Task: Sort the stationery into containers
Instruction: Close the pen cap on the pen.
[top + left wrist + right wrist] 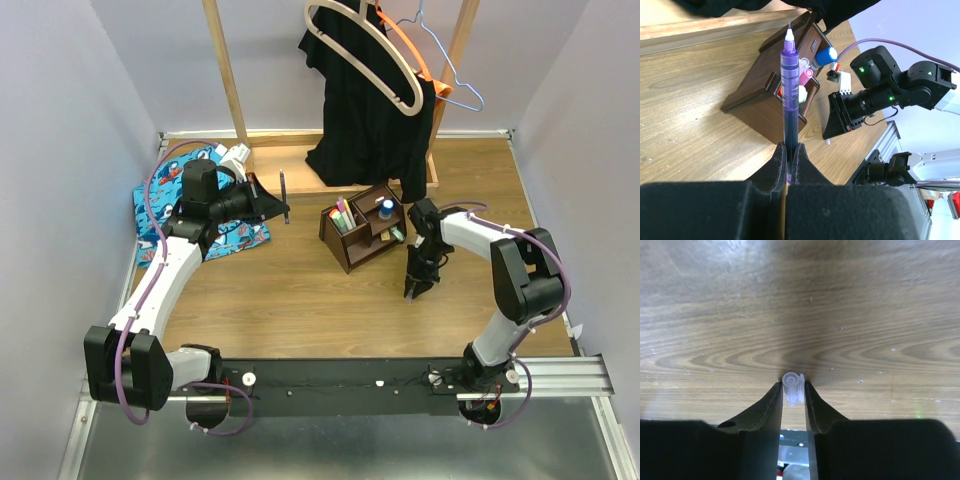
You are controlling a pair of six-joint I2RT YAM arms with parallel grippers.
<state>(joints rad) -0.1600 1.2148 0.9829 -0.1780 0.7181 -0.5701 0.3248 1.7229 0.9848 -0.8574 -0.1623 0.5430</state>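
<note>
1. Your left gripper is clamped tight on the lower end of a thin purple pen with a see-through barrel and a white tip. The pen runs crosswise to the fingers, tip off to one side.
2. From above, that pen is held clear of the brown wooden table, left of centre. It is just right of the blue patterned cloth and well left of the dark brown wooden desk organizer, touching neither.
3. Your right gripper stands narrow, one finger against each side of a small translucent white cap-shaped piece. The piece sits right at the fingertips, over bare wood; you cannot tell whether it is off the surface.
4. From above, the right gripper points down at the table just near and right of the organizer, apart from it.
5. The organizer sits about mid-table, turned at an angle. Pale green and pink markers stand in its left slot, and a small bottle with a blue cap stands in a compartment to the right of them.
6. Beyond it, at the far edge, a light wooden rack carries a black garment and several hangers.
</note>
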